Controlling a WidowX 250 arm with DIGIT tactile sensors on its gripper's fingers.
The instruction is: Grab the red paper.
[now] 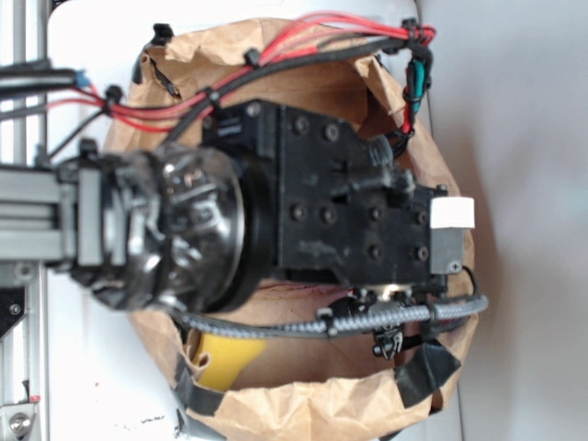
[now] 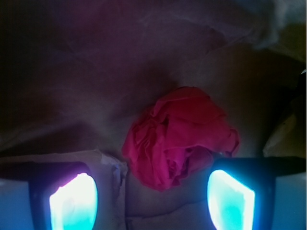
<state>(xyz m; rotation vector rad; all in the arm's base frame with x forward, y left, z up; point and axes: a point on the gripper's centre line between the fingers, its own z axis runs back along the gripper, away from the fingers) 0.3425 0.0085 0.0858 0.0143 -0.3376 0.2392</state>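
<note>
1. The gripper (image 2: 152,199) has its glowing fingers (image 2: 74,203) spread wide, nothing between them.
2. The red paper (image 2: 180,136) lies crumpled at twelve o'clock of the fingertips, on the brown paper bag (image 1: 312,409) floor.
3. A yellow sponge wedge (image 1: 225,358) sits at seven o'clock inside the bag.

Exterior view: bright, even, slightly soft; wrist view: dim, purple-tinted, with glowing overexposed cyan fingers (image 2: 74,201) and murky, unfocused surroundings.
</note>
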